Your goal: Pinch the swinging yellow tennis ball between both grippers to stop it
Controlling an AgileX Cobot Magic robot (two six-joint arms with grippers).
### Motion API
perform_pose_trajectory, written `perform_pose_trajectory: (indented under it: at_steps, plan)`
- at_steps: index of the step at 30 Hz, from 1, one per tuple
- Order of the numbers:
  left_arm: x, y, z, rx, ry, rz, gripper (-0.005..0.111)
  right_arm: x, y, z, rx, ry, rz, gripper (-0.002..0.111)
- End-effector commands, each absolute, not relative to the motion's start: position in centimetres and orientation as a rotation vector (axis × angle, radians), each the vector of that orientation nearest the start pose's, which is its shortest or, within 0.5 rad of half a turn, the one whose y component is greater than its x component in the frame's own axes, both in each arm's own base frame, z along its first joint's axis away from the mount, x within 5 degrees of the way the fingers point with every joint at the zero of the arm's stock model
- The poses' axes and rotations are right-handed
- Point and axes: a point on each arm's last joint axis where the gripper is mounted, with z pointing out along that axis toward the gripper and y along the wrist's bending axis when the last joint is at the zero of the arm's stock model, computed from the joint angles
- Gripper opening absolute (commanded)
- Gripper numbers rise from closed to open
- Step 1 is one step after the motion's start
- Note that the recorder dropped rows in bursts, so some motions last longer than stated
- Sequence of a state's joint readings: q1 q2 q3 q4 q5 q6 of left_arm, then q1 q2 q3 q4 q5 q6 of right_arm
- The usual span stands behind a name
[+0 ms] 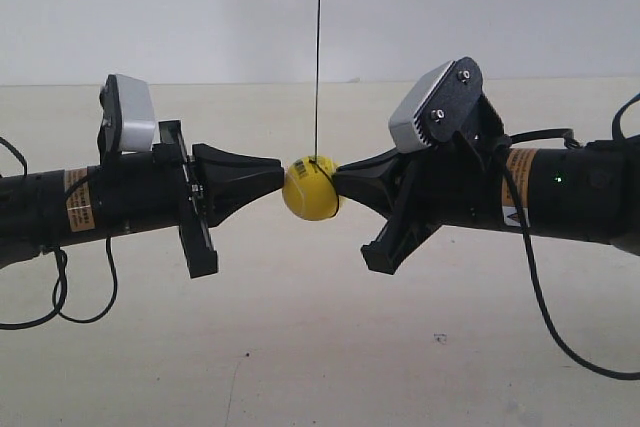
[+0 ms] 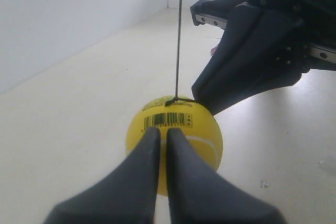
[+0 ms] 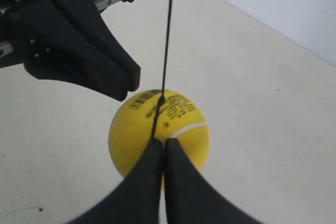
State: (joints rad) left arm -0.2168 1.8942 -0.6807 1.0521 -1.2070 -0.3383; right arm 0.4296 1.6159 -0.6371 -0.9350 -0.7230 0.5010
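Where the ball hangs: the ball (image 1: 311, 189) is hung in mid-air above the table (image 1: 300, 347) on a thin black string (image 1: 318, 47) that runs up out of view. It is caught between the two tool tips.
Left tool: the left tool (image 2: 163, 132) is seen fully closed, fingers together, with nothing gripped inside. Its tip is pressed against the ball's side just below the barcode label (image 2: 168, 120).
Right tool: the right tool (image 3: 163, 142) is likewise closed on nothing, its tip set against the opposite side beside the white seam (image 3: 189, 128).
Handling: judged light, felt-covered and springy. Some give is expected under pressure, and little risk of damage.
Hold: contact is best placed on the ball's widest line, tips directly opposed. With off-centre pressure it would likely be squeezed out sideways or rolled off the narrow tips.
String: seen straight and near plumb, so the swing is judged stopped or nearly so.
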Motion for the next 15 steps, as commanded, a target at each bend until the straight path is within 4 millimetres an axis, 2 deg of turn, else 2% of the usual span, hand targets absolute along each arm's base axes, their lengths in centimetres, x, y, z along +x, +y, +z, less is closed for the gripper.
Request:
perform_pose_trajectory:
  at_steps: [1,10,15]
  plan:
    - [28.2,-13.9,15.1,1.015,1.431,-0.843,0.005,25.0,16.5,19.9,-1.022,1.676,0.603,0.0]
    - [28.4,-13.8,15.2,0.992,1.435,-0.836,0.005,23.8,14.6,24.3,-0.922,1.683,0.459,0.0]
    - [28.4,-13.8,15.3,0.989,1.432,-0.833,0.005,23.3,14.2,25.4,-0.879,1.686,0.444,0.0]
